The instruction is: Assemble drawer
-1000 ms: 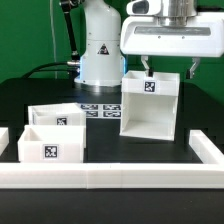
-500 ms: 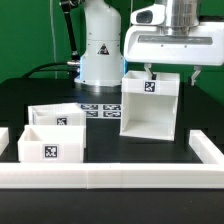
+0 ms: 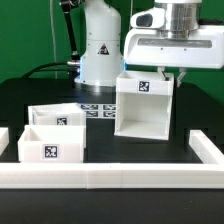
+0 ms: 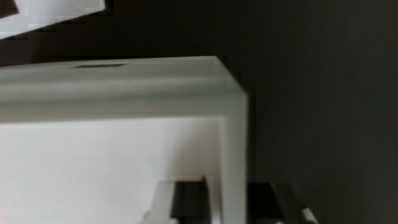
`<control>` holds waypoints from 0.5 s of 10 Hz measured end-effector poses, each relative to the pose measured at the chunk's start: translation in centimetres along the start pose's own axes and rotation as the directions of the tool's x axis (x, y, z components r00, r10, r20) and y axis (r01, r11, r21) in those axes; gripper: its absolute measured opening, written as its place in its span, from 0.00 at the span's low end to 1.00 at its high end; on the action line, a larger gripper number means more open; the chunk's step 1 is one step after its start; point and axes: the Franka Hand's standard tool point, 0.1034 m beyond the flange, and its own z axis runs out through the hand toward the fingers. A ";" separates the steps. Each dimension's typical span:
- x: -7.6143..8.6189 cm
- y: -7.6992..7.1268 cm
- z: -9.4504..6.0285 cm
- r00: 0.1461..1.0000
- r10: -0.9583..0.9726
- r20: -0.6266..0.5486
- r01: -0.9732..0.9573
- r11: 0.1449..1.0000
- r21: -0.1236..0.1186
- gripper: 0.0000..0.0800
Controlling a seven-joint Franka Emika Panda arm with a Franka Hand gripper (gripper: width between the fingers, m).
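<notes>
The drawer's large white open-sided box housing (image 3: 145,108) stands at the middle of the black table, slightly tilted, with a tag on its top edge. My gripper (image 3: 164,72) comes down from above and is shut on the top of the housing's wall on the exterior view's right. In the wrist view the white wall (image 4: 217,150) runs between the two dark fingers (image 4: 180,203) of the gripper (image 4: 224,202). Two smaller white tagged trays (image 3: 55,117) (image 3: 50,144) sit at the exterior view's left, apart from the housing.
The marker board (image 3: 100,108) lies flat behind the trays. A long low white rail (image 3: 110,178) runs along the front, with short ends at both sides. The robot's base (image 3: 98,45) and cables stand at the back.
The jaws have closed on the housing's wall. The housing has shifted a little toward the exterior view's left and still leans slightly.
</notes>
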 end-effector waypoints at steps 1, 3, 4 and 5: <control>0.0 0.0 0.0 1.000 0.000 0.000 0.000 1.000 0.000 0.05; 0.0 0.0 0.0 1.000 0.000 0.000 0.000 1.000 0.000 0.05; 0.0 0.0 0.0 1.000 0.000 0.000 0.000 1.000 0.000 0.05; 0.0 0.0 0.0 1.000 0.000 0.000 0.000 1.000 0.000 0.05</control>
